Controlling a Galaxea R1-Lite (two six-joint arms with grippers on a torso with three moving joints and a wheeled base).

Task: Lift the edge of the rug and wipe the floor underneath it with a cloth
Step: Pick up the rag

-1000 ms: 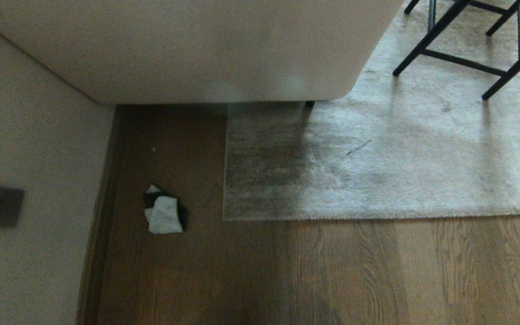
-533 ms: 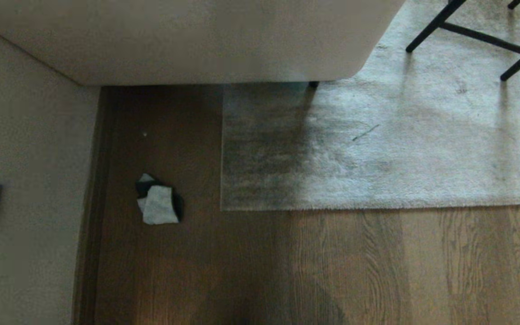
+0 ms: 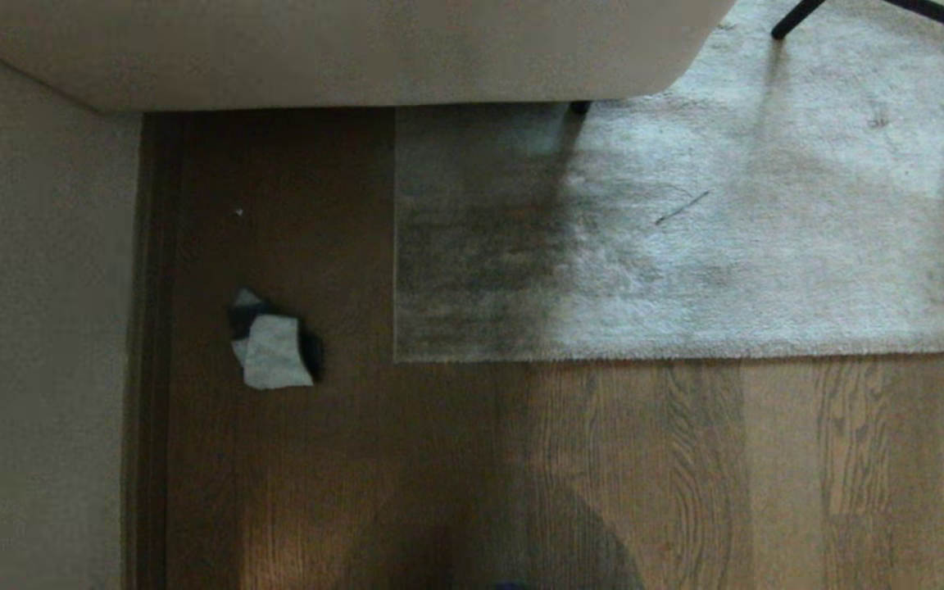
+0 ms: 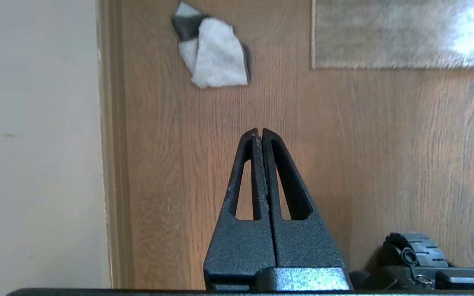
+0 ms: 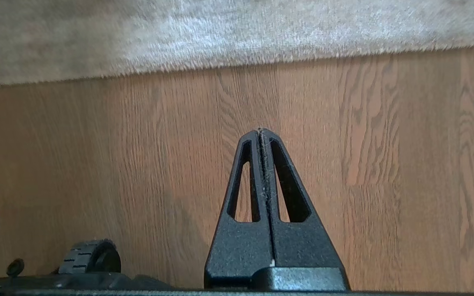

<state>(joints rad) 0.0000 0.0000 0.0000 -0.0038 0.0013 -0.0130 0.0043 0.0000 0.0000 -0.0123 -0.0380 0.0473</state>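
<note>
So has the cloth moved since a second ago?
No. The cloth keeps its gap to the rug corner; the whole view shifted, so the camera moved.

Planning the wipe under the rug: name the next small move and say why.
Probably reach the left hand toward the cloth and open it. Both hands are shut and empty, the right hand too; the cloth lies on the floor, apart from the rug edge, which lies flat.
</note>
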